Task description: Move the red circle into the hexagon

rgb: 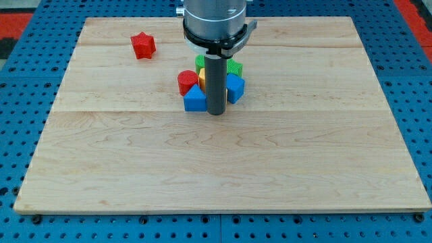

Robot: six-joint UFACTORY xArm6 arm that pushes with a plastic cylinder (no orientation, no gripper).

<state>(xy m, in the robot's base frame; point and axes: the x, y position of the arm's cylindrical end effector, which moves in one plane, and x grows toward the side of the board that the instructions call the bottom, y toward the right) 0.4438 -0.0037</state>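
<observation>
1. Centrally, upper middle of the frame, the tool, a plain rod holding nothing, rests my tip (215, 112) on the wooden worktop (223, 169).
2. Red circle (187, 82) lies up-left of my tip, touching the cluster; hexagon not identifiable.

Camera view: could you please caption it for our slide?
My tip rests beside a blue block, near the red circle; a red star sits apart.

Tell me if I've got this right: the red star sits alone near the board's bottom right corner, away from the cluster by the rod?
Not quite. The red star does sit alone, away from the cluster of blocks by the rod, but the camera view shows it near the board's top left, not its bottom right corner.
</observation>
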